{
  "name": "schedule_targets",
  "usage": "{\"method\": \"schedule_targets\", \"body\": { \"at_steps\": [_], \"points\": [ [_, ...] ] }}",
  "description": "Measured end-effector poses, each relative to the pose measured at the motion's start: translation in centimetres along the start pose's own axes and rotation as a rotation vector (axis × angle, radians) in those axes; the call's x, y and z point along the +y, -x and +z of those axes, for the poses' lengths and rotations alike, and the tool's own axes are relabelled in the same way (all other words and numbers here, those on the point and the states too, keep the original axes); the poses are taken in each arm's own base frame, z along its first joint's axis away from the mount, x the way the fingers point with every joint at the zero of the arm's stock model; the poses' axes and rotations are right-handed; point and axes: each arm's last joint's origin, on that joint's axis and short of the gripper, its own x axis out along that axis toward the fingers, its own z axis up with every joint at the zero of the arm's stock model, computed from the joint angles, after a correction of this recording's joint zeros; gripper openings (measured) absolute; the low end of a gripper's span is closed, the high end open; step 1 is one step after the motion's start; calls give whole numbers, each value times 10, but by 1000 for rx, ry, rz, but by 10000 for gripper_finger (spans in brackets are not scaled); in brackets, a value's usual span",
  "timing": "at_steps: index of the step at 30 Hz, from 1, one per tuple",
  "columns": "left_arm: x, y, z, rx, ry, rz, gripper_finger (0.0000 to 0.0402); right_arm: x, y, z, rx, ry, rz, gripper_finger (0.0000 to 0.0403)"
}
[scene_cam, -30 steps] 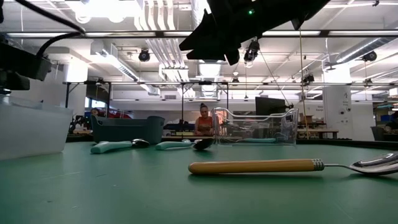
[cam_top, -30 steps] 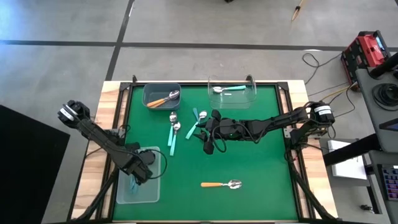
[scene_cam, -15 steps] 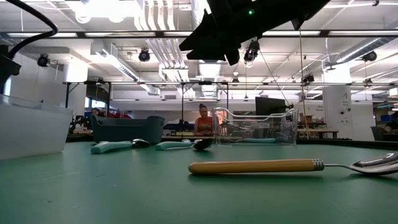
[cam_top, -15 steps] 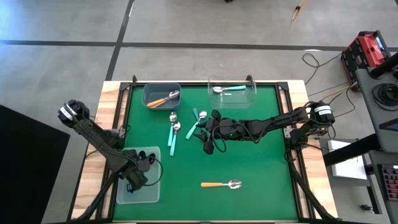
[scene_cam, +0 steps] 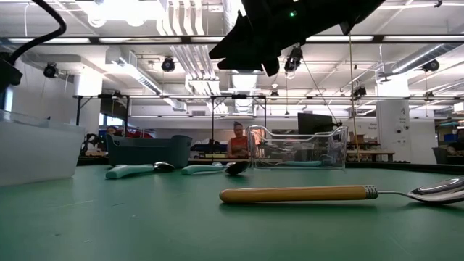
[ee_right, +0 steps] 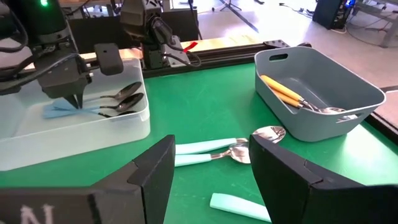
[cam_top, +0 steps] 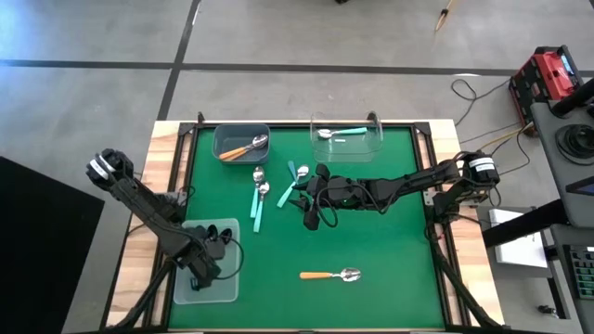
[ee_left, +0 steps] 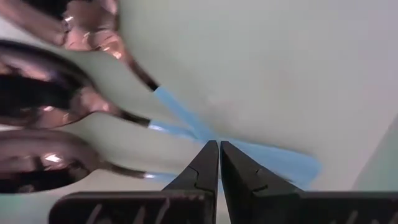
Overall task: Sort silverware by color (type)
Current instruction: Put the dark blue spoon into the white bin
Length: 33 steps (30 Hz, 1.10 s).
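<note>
One orange-handled spoon (cam_top: 331, 275) lies nearest you, alone toward the tabletop's near edge, long axis running left to right, bowl pointing right. Your left claw (cam_top: 206, 263) sits down inside the translucent bin (cam_top: 230, 289) at the near left corner, fingers pressed together with nothing pinched, tip just over the fanned light-blue handles of the dark spoons (ee_right: 118, 99) already lying there.

Mid-tabletop, your right claw (cam_top: 311, 206) hangs above the felt with jaws spread and empty. The teal-handled spoons (cam_top: 259, 197) lie just to its left, handles running roughly near to far, bowls toward the far edge. In my judgement the right arm is nearer to these; the next pick turns on reaching leftward and closing across a handle, not along it.

At the far edge, the grey bin (cam_top: 223, 136) holds orange-handled pieces; the clear bin (cam_top: 376, 135) beside it holds one teal spoon.

Green felt (cam_top: 390, 241) covers the tabletop. Beyond it lies an open workshop with a person seated far off.
</note>
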Motion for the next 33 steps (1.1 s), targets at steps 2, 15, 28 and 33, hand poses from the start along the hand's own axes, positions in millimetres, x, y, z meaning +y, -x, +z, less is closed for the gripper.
{"method": "schedule_targets", "body": {
  "at_steps": [2, 15, 28, 33],
  "points": [
    [2, 0, -2, 10, -2, 20, 0, 0, 0, 0, 0, -6, 0, 196],
    [-6, -5, -1, -31, -12, -51, 0, 2, 0, 0, 0, -3, 4, 196],
    [-13, -7, 3, -87, -43, -96, 0, 3, 1, 0, 1, -16, 7, 196],
    [-9, -8, 1, -88, -37, -44, 0, 4, 1, -1, 6, -15, 12, 196]
  ]
}}
